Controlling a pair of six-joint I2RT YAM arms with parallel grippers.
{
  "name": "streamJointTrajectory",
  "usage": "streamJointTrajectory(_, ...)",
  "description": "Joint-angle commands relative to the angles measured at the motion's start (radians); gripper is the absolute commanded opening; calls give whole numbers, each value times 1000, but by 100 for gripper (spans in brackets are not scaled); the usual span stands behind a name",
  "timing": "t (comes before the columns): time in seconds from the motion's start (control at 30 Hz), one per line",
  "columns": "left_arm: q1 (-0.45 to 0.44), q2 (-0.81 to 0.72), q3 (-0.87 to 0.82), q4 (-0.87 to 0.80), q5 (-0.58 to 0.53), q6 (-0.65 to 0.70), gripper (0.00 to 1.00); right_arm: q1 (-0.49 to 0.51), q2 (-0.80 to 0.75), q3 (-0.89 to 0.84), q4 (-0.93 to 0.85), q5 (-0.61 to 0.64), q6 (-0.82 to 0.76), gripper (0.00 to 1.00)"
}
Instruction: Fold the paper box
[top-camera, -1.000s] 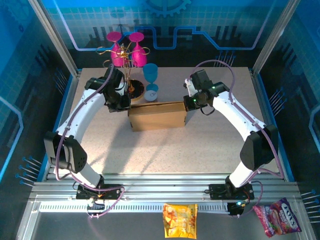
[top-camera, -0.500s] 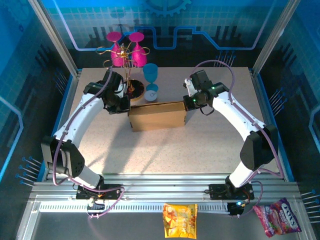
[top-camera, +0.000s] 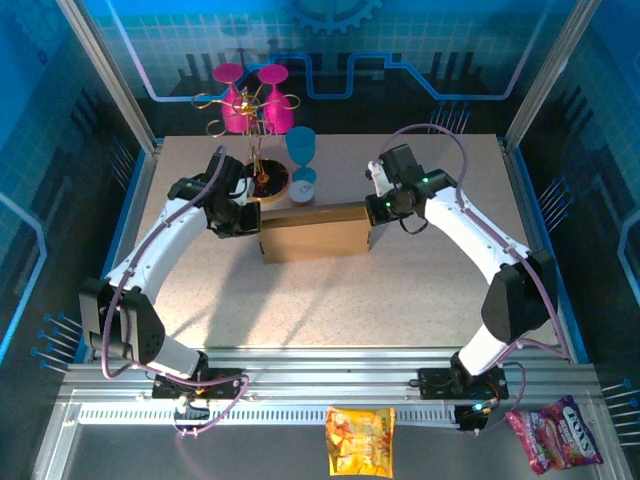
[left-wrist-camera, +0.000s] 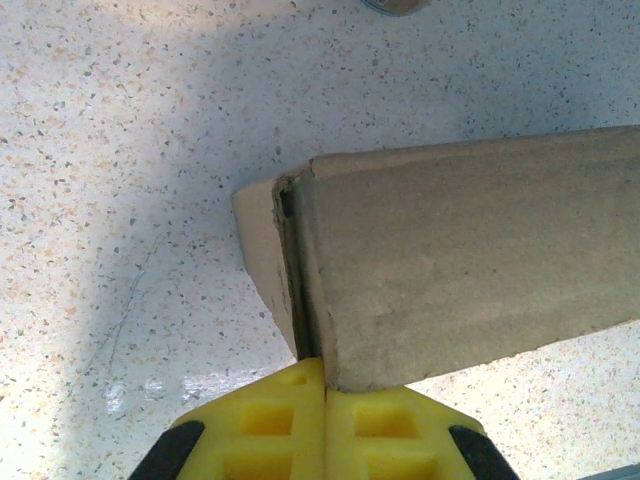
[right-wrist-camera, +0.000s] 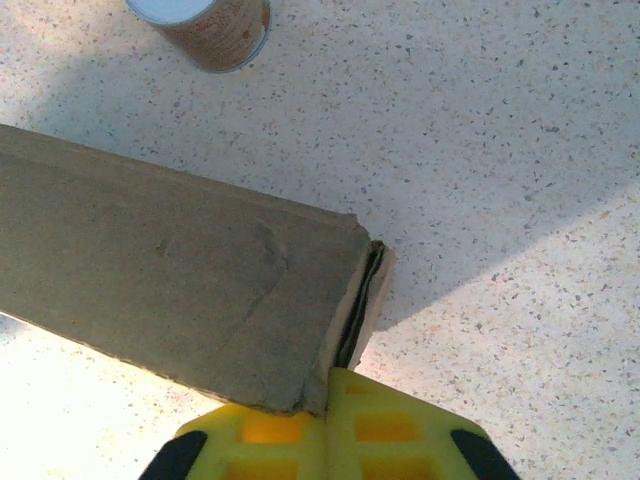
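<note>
L gripper (left-wrist-camera: 325, 372) + R gripper (right-wrist-camera: 328, 380) both pressed together, at paper box (top-camera: 315, 232) ends.

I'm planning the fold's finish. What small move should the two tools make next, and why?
Probably open the right tool and back it off outward while the left stays in place: the left tool and right tool each meet an end corner of the plain brown cardboard box, where a dark gap shows beside the end flap.
</note>
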Motion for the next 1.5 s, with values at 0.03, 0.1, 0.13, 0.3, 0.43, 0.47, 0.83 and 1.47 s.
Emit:
streamJointTrajectory(0.03, -1, -10, -27, -39, -2, -1, 0, 13, -56, 26, -58, -47, 36, 21)
streamJointTrajectory(0.1, -4, -8, -28, -37, -4, 0, 0, 6, -72, 36, -71, -81, 69, 31)
streamJointTrajectory(0.13, -5, -7, -28, -36, -4, 1, 0, 0, -82, 37, -73, -104, 88, 35)
streamJointTrajectory(0.3, -7, -3, -27, -35, -6, 9, 0, -56, -143, 13, -32, -229, 240, 49)
streamJointTrajectory(0.43, -8, 4, -19, -39, -7, 12, 0, -142, -153, -28, 46, -349, 454, 54)
streamJointTrajectory(0.47, -9, 5, -18, -39, -6, 12, 0, -161, -148, -37, 61, -374, 515, 55)
streamJointTrajectory(0.83, -13, 5, -14, -44, -14, 15, 0, -217, -50, -91, 148, -553, 920, 59)
streamJointTrajectory(1.47, -15, 10, -7, -45, -12, 13, 0, -249, -48, -315, 462, -638, 1204, 58)
